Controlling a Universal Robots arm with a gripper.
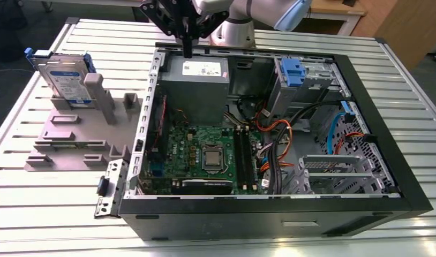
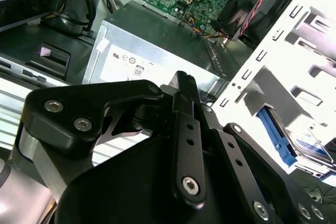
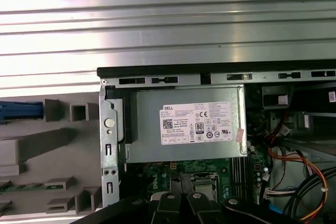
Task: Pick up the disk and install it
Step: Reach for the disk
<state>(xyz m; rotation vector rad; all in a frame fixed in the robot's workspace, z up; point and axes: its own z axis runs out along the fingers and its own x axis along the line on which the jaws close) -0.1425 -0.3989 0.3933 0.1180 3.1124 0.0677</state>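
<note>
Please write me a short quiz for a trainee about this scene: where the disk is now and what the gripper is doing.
1. True or false: the disk stands upright in the grey holder, outside the case.
2. What is the gripper nearest to?
A. the power supply
B. the motherboard
C. the disk
3. Fill in: the fingers are ____ and hold nothing.

Key: 1 true; 2 A; 3 shut.
</note>
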